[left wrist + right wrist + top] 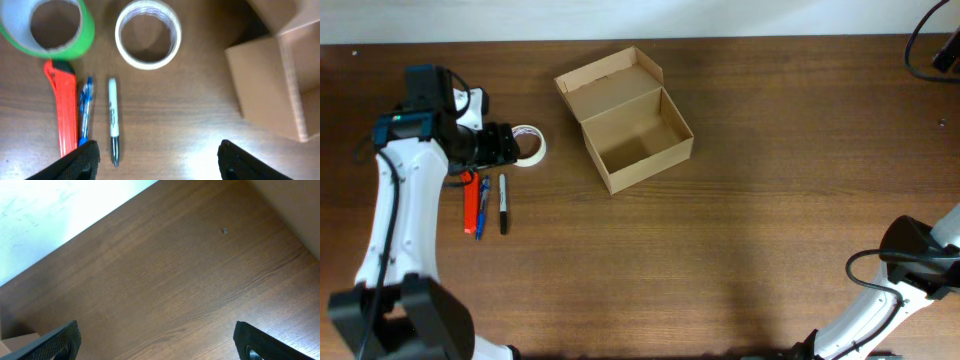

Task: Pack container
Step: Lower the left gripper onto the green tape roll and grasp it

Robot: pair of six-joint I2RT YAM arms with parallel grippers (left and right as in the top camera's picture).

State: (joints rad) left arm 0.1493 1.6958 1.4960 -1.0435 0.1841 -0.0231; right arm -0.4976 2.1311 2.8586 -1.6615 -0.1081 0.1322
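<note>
The left gripper (157, 164) hangs over the table (175, 125) with its fingers spread wide, gripping nothing. Just beyond lie a black marker (113, 120), a blue pen (85, 112) and an orange cutter (62, 110), then a white tape roll (148, 35) and a green tape roll (47, 25). The container (640, 140) sits to their right, lid folded back. Far across, the right gripper (162, 345) is also spread wide, holding nothing.

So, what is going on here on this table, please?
A two-arm robot is to pack the small tan cardboard box, which stands open and empty, flap lid folded back. The left gripper hangs open over the things beside it: a whitish tape roll, a green tape roll, an orange-red utility knife, a blue pen and a black marker, all lying on the brown wooden table. It holds none. The right gripper, also open, is over the table away from the box.
</note>
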